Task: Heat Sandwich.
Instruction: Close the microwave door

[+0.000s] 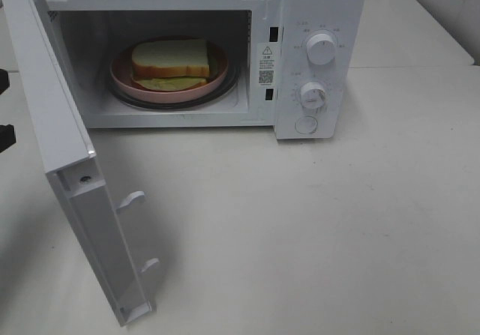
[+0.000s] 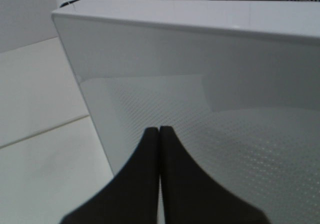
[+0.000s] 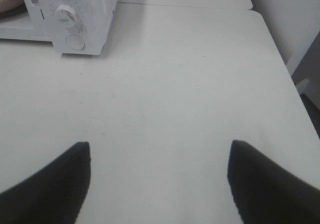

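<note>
The sandwich (image 1: 171,59), white bread with a tan crust and green filling, lies on a pink plate (image 1: 120,73) inside the open white microwave (image 1: 319,20). The microwave door (image 1: 45,88) stands swung out to the left. My left gripper (image 2: 159,130) is shut with nothing in it, its tips close against the door's outer face (image 2: 200,83). In the exterior high view only dark bits of the left arm (image 1: 4,136) show at the left edge, behind the door. My right gripper (image 3: 159,145) hangs open over bare table, well to the right of the microwave (image 3: 95,13).
On the microwave's control panel are two knobs (image 1: 321,49) (image 1: 313,94) and a round button (image 1: 306,124). Two latch hooks (image 1: 131,198) stick out of the door's inner edge. The white table (image 1: 315,237) ends at its right edge (image 3: 280,58).
</note>
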### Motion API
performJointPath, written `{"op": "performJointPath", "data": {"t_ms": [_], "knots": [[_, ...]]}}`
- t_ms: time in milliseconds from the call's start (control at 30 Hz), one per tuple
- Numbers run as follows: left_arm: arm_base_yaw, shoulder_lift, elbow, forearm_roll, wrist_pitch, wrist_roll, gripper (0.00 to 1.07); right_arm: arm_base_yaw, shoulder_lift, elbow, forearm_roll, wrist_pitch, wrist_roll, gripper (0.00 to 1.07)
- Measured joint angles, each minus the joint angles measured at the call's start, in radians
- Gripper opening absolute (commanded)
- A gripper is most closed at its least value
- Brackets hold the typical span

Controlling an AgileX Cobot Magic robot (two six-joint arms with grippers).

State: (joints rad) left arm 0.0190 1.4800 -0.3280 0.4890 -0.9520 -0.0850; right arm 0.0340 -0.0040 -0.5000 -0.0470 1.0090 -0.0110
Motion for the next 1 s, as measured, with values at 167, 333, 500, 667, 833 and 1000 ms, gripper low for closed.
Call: {"op": "performJointPath", "data": {"t_ms": [167, 333, 500, 667, 833, 1000], "knots": [[0.0, 0.027, -0.018, 0.063, -0.024, -0.06, 0.0, 0.0, 0.0, 0.0, 0.0, 0.0, 0.0, 0.74], [-0.001, 0.046, -0.028, 0.091, -0.036, -0.092, 0.0, 0.0, 0.0, 0.0, 0.0, 0.0, 0.0, 0.74], [-0.047, 0.077, -0.036, 0.064, -0.035, -0.107, 0.0, 0.0, 0.0, 0.0, 0.0, 0.0, 0.0, 0.74], [-0.131, 0.131, -0.068, 0.058, -0.043, -0.107, 0.0, 0.0, 0.0, 0.0, 0.0, 0.0, 0.0, 0.74], [-0.216, 0.171, -0.089, 0.008, -0.046, -0.108, 0.0, 0.0, 0.0, 0.0, 0.0, 0.0, 0.0, 0.74], [-0.291, 0.212, -0.122, -0.059, -0.047, -0.094, 0.0, 0.0, 0.0, 0.0, 0.0, 0.0, 0.0, 0.74]]}}
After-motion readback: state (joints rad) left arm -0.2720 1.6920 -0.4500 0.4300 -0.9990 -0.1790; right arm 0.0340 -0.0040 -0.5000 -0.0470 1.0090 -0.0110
